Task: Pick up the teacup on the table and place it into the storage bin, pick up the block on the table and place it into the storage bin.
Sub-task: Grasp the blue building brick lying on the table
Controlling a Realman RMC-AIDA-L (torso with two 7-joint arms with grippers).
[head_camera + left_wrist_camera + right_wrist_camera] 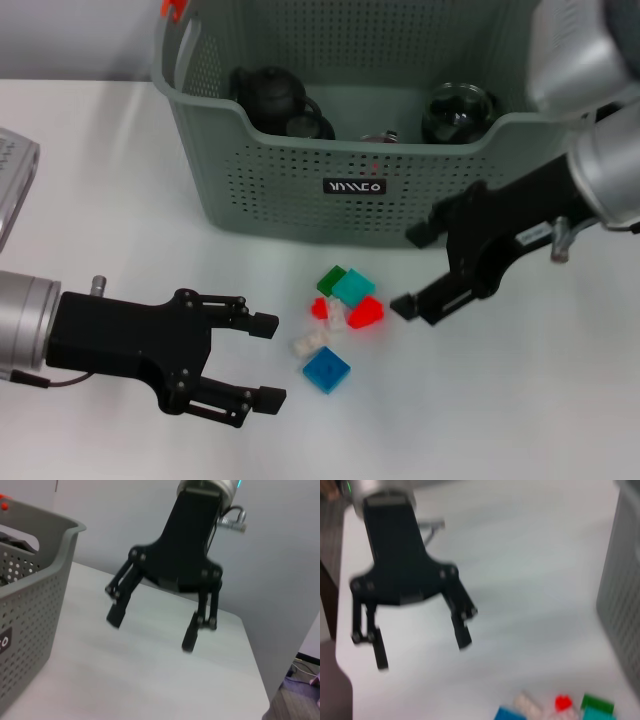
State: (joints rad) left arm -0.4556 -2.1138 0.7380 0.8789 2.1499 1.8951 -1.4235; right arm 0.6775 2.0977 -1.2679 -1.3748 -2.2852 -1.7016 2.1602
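You are looking at small plastic blocks [338,320] lying clustered on the table [520,400] just before the storage bin [300,190] — light, rigid, slick. Both the left gripper [268,362] and right gripper [412,270] are hanging empty, jaws apart — pinch one block's flat sides.

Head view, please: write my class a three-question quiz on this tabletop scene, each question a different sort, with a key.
1. True or false: the right tool is shut on a block.
2. Which block lies nearest the left tool? A) blue block B) teal block C) green block
3. Fill in: the dark teapot sits inside the ____.

Key: 1. False: it is open and empty, beside the red block. 2. A. 3. Storage bin.
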